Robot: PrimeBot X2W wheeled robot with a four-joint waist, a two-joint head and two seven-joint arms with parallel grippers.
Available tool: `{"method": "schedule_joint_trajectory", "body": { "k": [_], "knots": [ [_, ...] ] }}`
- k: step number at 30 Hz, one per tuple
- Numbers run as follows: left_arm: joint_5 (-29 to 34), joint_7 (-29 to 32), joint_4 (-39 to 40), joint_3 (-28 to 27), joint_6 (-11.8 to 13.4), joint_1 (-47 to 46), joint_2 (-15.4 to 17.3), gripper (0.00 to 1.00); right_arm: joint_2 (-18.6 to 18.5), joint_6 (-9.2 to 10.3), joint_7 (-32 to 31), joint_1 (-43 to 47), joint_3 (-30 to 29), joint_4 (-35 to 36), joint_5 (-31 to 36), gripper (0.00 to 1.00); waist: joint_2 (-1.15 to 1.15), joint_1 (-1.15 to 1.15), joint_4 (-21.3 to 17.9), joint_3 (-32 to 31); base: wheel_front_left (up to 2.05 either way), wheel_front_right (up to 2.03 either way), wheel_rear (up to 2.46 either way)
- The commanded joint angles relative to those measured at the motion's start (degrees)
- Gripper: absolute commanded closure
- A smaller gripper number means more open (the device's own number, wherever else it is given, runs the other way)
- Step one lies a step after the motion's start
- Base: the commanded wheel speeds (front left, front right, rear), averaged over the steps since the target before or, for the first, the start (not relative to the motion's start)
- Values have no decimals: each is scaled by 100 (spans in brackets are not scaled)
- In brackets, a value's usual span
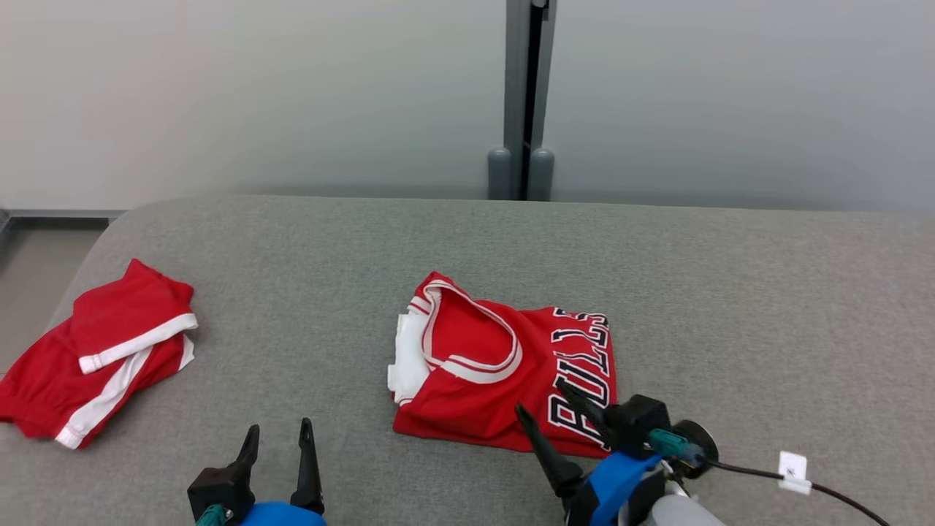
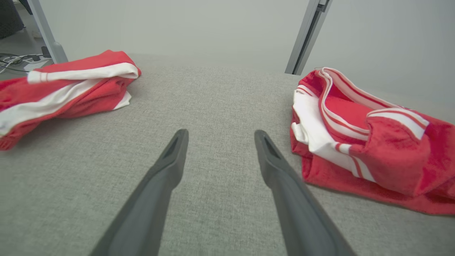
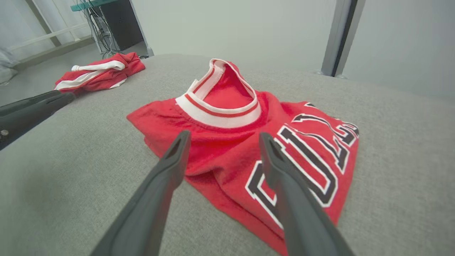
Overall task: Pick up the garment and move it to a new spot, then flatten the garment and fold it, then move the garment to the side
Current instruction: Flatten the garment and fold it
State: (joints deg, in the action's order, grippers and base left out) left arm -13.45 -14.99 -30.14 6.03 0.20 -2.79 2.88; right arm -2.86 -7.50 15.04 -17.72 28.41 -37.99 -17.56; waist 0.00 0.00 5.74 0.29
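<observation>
The garment (image 1: 504,372) is a red jersey with white-trimmed collar and black-and-white lettering, lying folded in the middle of the grey table (image 1: 730,292). It also shows in the left wrist view as the garment (image 2: 373,149) to the right, and as the garment (image 3: 256,149) in the right wrist view. My right gripper (image 1: 546,400) hovers open over the jersey's near edge, and in its own view the right gripper (image 3: 222,137) has both cloth and bare table below its fingers. My left gripper (image 1: 279,431) stands open over bare table left of the jersey, seen too as the left gripper (image 2: 218,134).
A second red piece with white stripes (image 1: 102,351) lies bunched near the table's left edge, seen also as the striped piece (image 2: 64,85) and the striped piece (image 3: 99,73). A black cable with a white tag (image 1: 792,467) trails at the lower right. A grey post (image 1: 522,95) stands behind the table.
</observation>
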Motion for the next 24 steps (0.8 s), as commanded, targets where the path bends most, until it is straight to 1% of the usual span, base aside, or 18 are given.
{"method": "schedule_joint_trajectory", "body": {
  "k": [1, 5, 9, 14, 20, 21, 22, 23, 24],
  "knots": [
    [-20, -26, -5, 44, 0, -109, 2, 0, -11, 2, 3, -300, 241, -173, -8, 0, 0, 0, 202, 128, 0, 0, 0],
    [-70, -26, -18, 92, 6, -123, 2, 0, -14, 2, -155, -836, 843, -666, -9, 0, 0, 0, 457, 216, 0, 0, 0],
    [-115, -27, 10, 106, 0, -182, 2, 0, -12, 2, -315, -1220, 1250, -1112, -36, 0, 0, 0, 675, 315, 0, 0, 0],
    [-174, -27, 60, 166, 5, -256, 1, 0, -11, 2, -357, -1499, 1498, -1537, -119, 0, 0, 0, 875, 453, 0, 0, 0],
    [-273, -26, 126, 232, 47, -328, 2, 0, -11, 2, -446, -1743, 1832, -1881, -39, 0, 0, 0, 986, 610, 0, 0, 0],
    [-290, -27, 128, 238, 45, -340, 3, 0, -10, 2, -479, -1781, 1869, -1932, -35, 50, 0, 0, 1002, 637, 0, 0, 0],
    [-305, -27, 129, 248, 43, -356, 3, 0, -11, 2, -488, -1818, 1905, -1991, -10, 65, 0, 0, 1020, 664, 0, 0, 0],
    [-311, -26, 132, 258, 39, -376, 3, 0, -13, 2, -481, -1849, 1922, -2036, -26, 100, 0, 0, 1037, 689, 0, 0, 0],
    [-319, -27, 133, 278, 35, -398, 2, 0, -13, 2, -455, -1882, 1927, -2084, -42, 100, 0, 0, 1062, 714, 0, 0, 0]
  ]
}}
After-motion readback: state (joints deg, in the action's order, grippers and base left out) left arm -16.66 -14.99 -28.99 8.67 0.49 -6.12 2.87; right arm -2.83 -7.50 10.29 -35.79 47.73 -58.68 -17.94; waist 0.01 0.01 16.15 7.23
